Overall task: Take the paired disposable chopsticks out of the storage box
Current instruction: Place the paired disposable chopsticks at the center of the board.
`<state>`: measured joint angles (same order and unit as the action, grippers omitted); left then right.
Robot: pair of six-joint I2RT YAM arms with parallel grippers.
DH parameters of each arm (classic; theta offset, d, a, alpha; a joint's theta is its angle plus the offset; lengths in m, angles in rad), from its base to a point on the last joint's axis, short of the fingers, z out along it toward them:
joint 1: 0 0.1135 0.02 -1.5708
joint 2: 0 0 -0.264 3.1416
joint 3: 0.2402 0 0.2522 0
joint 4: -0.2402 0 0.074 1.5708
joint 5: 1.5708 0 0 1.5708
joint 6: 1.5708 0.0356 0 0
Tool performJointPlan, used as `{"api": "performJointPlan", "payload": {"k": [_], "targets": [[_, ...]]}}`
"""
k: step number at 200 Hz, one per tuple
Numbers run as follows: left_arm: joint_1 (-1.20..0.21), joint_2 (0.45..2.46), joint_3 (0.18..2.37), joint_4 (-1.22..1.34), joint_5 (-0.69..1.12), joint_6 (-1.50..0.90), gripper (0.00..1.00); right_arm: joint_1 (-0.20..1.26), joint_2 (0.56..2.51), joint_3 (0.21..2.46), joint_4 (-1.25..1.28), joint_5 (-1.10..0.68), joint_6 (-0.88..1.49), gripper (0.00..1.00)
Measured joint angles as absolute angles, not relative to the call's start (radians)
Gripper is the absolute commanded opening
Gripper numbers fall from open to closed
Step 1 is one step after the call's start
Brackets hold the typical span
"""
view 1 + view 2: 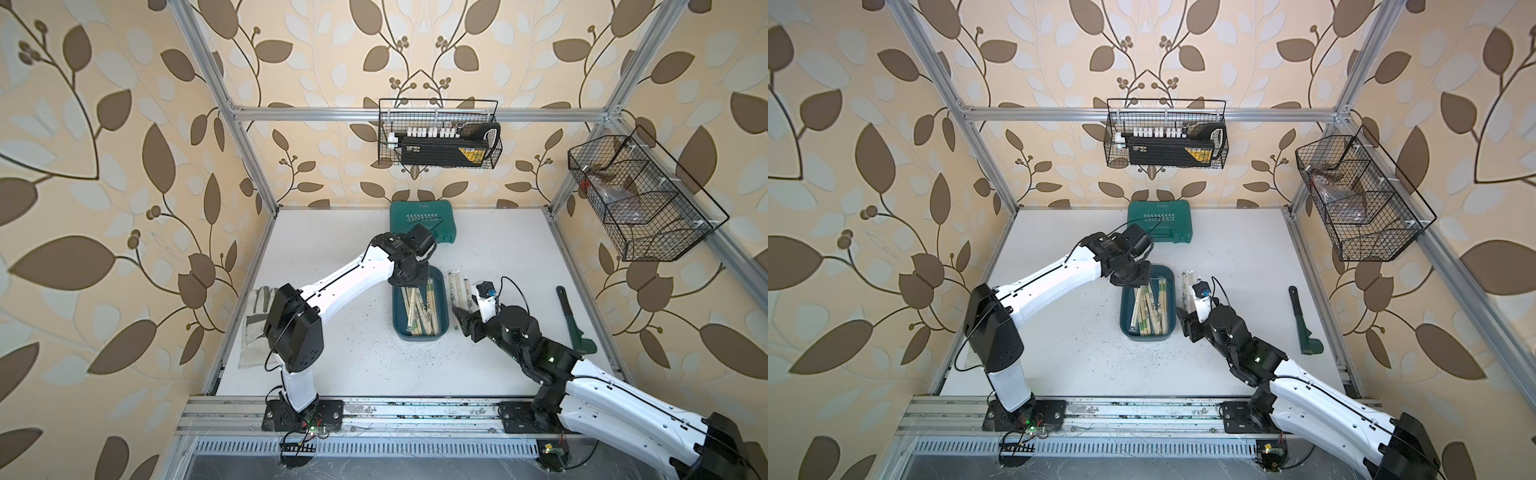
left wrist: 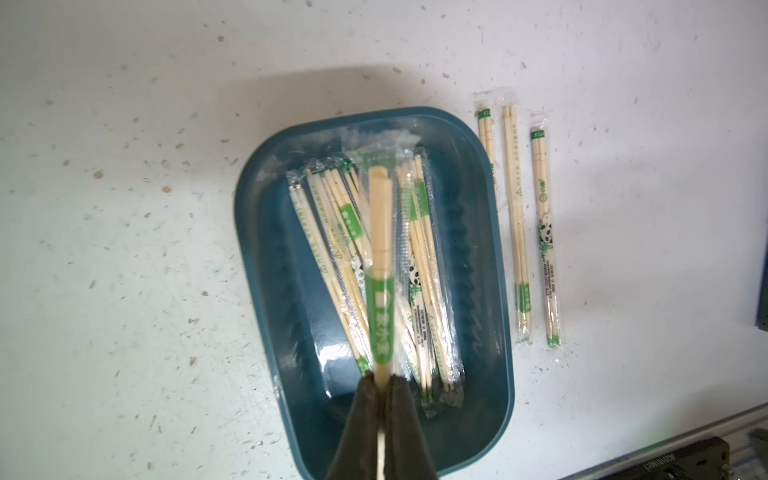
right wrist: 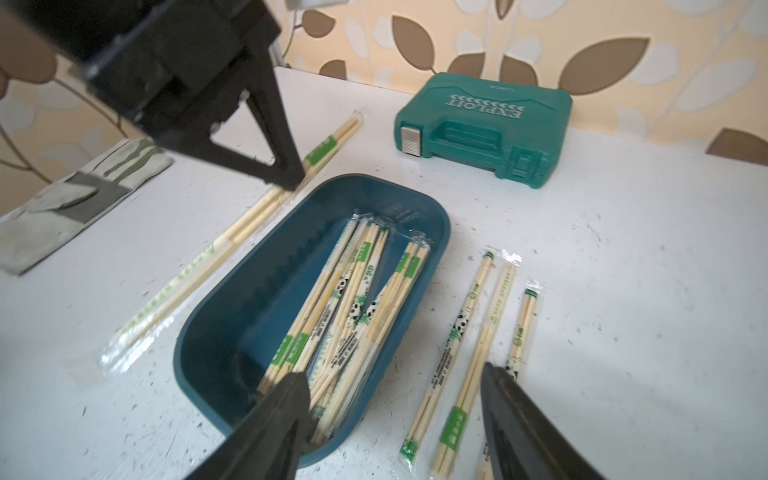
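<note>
The storage box (image 1: 419,337) (image 2: 249,249) (image 3: 199,332) is a dark teal tray mid-table. Several wrapped paired disposable chopsticks (image 1: 419,309) (image 2: 419,270) (image 3: 345,307) lie in it. My left gripper (image 2: 380,376) (image 3: 291,183) is shut on one wrapped pair (image 2: 380,232) (image 3: 232,237), held raised above the box's far left part. Three more pairs (image 1: 459,286) (image 2: 515,232) (image 3: 469,353) lie side by side on the table right of the box. My right gripper (image 1: 460,315) (image 3: 392,370) stands open and holds nothing, raised over the near ends of those pairs, by the box's near right corner.
A green tool case (image 1: 424,220) (image 3: 482,124) sits at the back of the table. A green-handled tool (image 1: 571,320) lies at the right, and grey gloves (image 1: 257,316) (image 3: 70,199) at the left edge. Two black wire baskets (image 1: 438,133) (image 1: 640,199) hang on the frame.
</note>
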<state>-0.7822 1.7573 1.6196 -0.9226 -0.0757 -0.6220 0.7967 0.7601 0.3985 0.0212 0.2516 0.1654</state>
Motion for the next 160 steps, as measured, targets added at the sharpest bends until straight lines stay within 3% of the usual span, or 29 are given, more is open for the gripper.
{"api": "performJointPlan", "payload": {"k": [25,75,160], "targets": [[-0.73,1.655,1.538,-0.927,-0.079,-0.618,0.0,0.831,0.76,0.382,0.062,0.193,0.115,0.84],[-0.623,1.505,1.333,-0.923,-0.078,-0.603,0.0,0.842,0.76,0.366,0.126,0.125,0.08,0.84],[-0.499,1.422,1.156,-0.866,-0.068,-0.537,0.0,0.842,0.76,0.364,0.148,0.123,0.077,0.84]]}}
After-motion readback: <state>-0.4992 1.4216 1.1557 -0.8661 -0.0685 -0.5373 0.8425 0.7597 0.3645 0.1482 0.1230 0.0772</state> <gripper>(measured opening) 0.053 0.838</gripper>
